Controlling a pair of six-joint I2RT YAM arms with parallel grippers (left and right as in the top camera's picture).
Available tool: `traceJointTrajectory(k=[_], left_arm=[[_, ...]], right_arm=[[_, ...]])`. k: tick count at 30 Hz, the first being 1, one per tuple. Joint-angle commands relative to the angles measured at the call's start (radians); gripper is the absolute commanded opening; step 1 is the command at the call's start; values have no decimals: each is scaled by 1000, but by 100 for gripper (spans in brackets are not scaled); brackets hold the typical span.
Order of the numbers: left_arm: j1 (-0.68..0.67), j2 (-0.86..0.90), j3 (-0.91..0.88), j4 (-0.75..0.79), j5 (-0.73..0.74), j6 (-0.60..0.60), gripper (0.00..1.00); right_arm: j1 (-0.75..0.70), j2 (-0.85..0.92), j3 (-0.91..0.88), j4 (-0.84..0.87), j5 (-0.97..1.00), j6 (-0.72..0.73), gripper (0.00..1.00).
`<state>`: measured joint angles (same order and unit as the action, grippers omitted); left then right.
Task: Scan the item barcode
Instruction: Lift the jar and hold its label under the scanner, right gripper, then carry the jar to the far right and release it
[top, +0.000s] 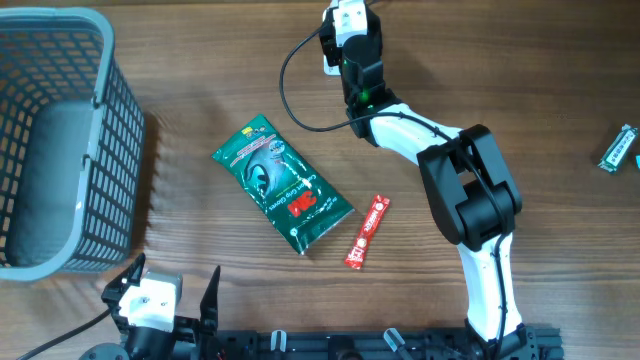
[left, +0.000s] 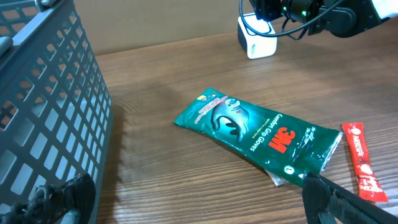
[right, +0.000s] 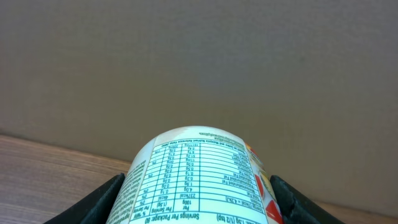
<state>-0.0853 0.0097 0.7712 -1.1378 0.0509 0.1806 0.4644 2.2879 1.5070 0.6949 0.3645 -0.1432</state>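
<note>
Your right tool (right: 198, 186) grips a white jar (right: 199, 158), nutrition label facing its camera. Your left tool (top: 172, 272) is released, spread wide, with a green glove packet (top: 283, 185) on the bench (top: 540, 60) ahead of it.

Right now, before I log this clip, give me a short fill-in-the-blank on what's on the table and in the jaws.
The green packet lies between the basket and the ____ sachet. The right jaws grip a tub whose ____ table faces the wrist camera. The left jaws stand ____, nothing between them.
Missing: red; nutrition; open.
</note>
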Motion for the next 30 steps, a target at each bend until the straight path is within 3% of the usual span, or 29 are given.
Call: traceJointTrajectory(k=[1,6,10,16,23,30], left_arm=[[-5,-2,-1,3,12,-3,100],[-5,-2,-1,3,12,-3,100],[-5,-2,-1,3,12,-3,100],[-5,-2,-1,3,12,-3,100],[-5,-2,-1,3,12,-3,100],[-5,-2,-1,3,12,-3,100]], right_arm=[[-14,12,18,30,-20,-14,43],[-39,-61,19,-5,60,-15,44],[-141,-173,19,-282,146,-97,44],[-369,-255,19,-727,187,-11,45],[-732,-257,19,-1161,-148,95,47],[-1001,-215,16,-1243,-338,182,52]])
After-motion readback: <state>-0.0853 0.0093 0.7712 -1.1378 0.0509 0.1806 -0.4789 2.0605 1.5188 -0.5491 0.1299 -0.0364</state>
